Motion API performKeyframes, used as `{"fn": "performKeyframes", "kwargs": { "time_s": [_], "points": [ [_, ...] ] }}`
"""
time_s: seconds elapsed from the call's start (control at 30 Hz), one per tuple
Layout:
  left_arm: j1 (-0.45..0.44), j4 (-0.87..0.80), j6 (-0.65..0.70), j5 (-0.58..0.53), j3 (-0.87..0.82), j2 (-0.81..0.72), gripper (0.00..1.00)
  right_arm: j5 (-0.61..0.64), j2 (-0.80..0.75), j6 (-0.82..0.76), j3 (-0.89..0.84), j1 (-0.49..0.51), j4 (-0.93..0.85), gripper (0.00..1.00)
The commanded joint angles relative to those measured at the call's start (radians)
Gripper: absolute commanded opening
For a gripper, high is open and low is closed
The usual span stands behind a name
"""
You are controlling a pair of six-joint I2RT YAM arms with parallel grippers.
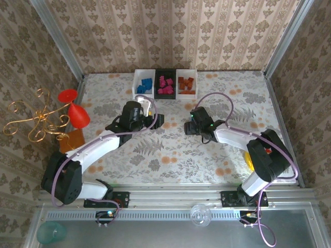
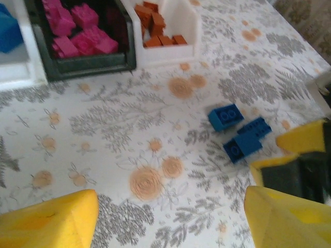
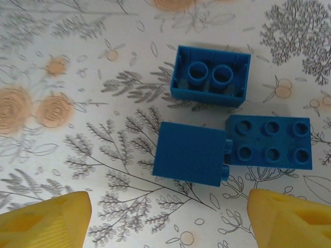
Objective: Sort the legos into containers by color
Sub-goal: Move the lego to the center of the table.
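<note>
Three loose blue legos lie on the floral table: one upside down [image 3: 211, 75], one on its side [image 3: 190, 153], one flat with studs up [image 3: 269, 141]. My right gripper [image 3: 168, 222] hangs open just short of them, with bare table between its yellow fingers [image 3: 44, 222]. My left gripper [image 2: 170, 222] is open too, over bare cloth, with the same blue legos [image 2: 237, 150] to its right. At the back stand the containers: a white bin [image 1: 144, 82] of blue bricks, a black bin [image 1: 166, 82] of pink bricks [image 2: 83, 31], and a white bin [image 1: 186, 82] of orange-brown bricks [image 2: 155, 26].
An orange block [image 1: 72, 139], red shapes [image 1: 76, 114] and a gold wire ornament [image 1: 36, 119] stand at the left edge. A yellow object [image 1: 250, 157] lies by the right arm. Patterned walls close in the table on three sides.
</note>
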Motion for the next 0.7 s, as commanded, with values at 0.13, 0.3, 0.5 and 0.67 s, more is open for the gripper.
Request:
{"fn": "performKeyframes", "kwargs": {
  "time_s": [0.13,0.3,0.5,0.67],
  "points": [
    [-0.003,0.201,0.011,0.195,-0.150,0.006,0.75,0.112,0.128,-0.013,0.114,0.000,-0.077,0.79],
    [-0.003,0.245,0.022,0.183,-0.189,0.005,0.75,0.081,0.181,-0.038,0.167,0.004,-0.071,0.75],
    [0.007,0.217,0.018,0.091,-0.209,-0.006,0.75,-0.014,0.248,-0.036,0.240,0.048,-0.077,0.69],
    [0.045,0.226,-0.015,0.052,-0.244,-0.024,0.75,-0.257,0.248,-0.002,0.250,0.076,0.042,0.67]
  ]
}}
